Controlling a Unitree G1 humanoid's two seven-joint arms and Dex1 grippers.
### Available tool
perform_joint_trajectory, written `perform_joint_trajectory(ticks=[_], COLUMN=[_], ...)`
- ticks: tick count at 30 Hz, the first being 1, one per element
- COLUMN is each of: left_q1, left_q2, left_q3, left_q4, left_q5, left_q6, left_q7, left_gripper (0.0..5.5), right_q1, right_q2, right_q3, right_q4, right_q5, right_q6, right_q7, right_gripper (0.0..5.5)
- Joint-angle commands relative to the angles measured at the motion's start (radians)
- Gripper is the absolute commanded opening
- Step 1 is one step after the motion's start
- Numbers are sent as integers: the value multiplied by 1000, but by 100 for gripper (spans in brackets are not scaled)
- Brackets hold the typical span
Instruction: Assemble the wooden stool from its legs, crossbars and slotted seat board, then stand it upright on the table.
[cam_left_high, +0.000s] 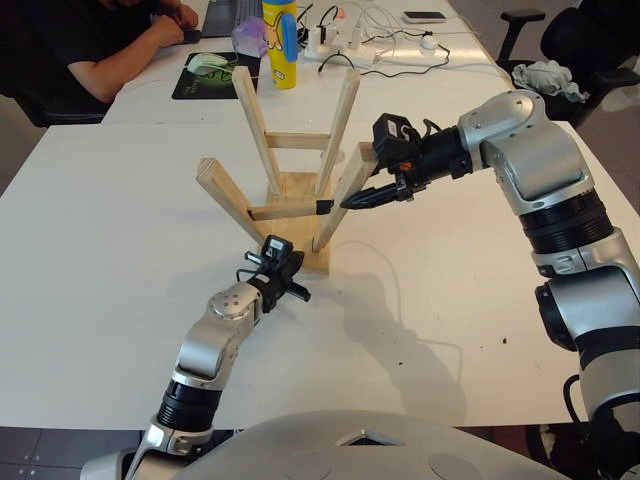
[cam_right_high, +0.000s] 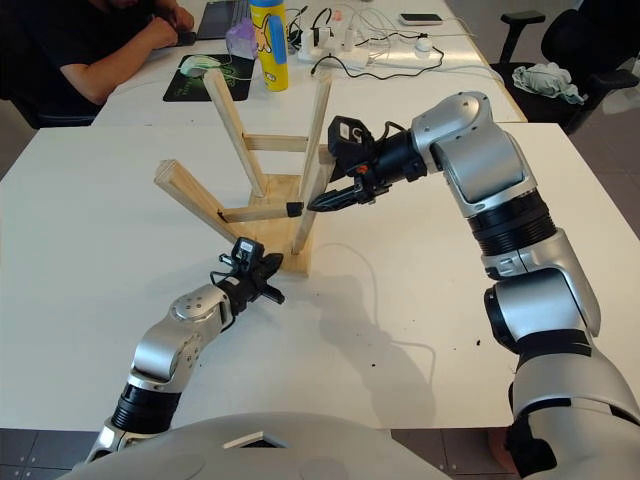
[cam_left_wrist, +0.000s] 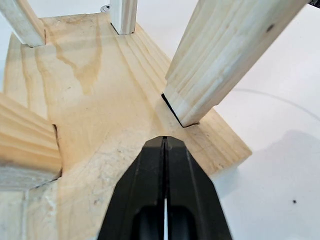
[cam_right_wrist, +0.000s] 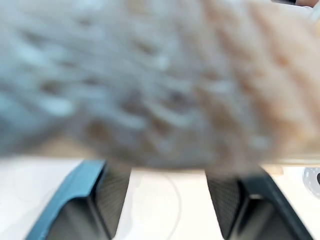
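Now stool (cam_left_high: 285, 190) inverted; L hand (cam_left_high: 302, 292) clenched by seat (cam_left_wrist: 100, 100), R hand (cam_left_high: 352, 200) released by leg (cam_left_high: 330, 225).

Bright, diffuse light is falling from overhead across the scene. The white table (cam_left_high: 100, 250) is reflecting it evenly, without hard glare. The stool (cam_left_high: 290, 195) is casting a soft, pale grey shadow toward the near right. The seat board (cam_left_wrist: 100, 100) is receiving even light, with thin dark shadow lines forming at the leg sockets.
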Motion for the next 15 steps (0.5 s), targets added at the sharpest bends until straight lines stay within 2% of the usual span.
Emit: perform_joint_trajectory(ticks=[1, 5, 9, 15], left_q1=[57, 47, 36, 12], left_q2=[19, 22, 24, 31], left_q3=[-32, -31, -31, -32], left_q4=[111, 117, 125, 140], left_q5=[1, 1, 2, 0], left_q6=[89, 88, 88, 86], left_q7=[-25, -30, -37, -48], left_gripper=[0, 0, 0, 0], right_q1=[14, 14, -11, -4], right_q2=[32, 46, 118, 176], right_q3=[88, 90, 22, -95], right_q4=[-24, -7, 74, 117], right_q5=[-117, -133, -60, 2], right_q6=[-60, -71, 39, 62], right_q7=[-39, -54, -83, -110], right_gripper=[208, 208, 208, 208])
